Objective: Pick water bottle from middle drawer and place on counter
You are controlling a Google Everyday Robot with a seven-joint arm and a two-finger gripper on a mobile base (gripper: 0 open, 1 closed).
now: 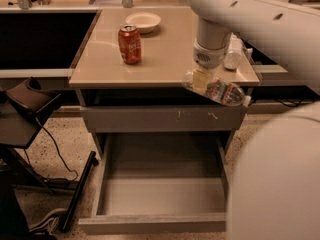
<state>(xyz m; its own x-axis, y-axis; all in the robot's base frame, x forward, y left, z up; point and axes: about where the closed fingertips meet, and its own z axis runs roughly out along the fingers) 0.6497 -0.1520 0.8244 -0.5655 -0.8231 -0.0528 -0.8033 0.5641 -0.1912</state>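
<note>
The water bottle [223, 92], clear and ribbed with a red-and-white label, hangs tilted in the air at the counter's front right edge, its white cap pointing right and down. My gripper [202, 80] comes down from the white arm and is shut on the bottle's left end. The middle drawer [160, 198] is pulled wide open below, and its grey floor is bare. The glossy beige counter [165, 59] lies just behind and under the gripper.
A red soda can [129, 44] and a white bowl [143, 21] stand on the counter's left and back. A stubby white bottle [233, 54] sits behind the arm at the right. The scratched grey drawer front [165, 118] is closed. A dark chair [25, 109] stands at the left.
</note>
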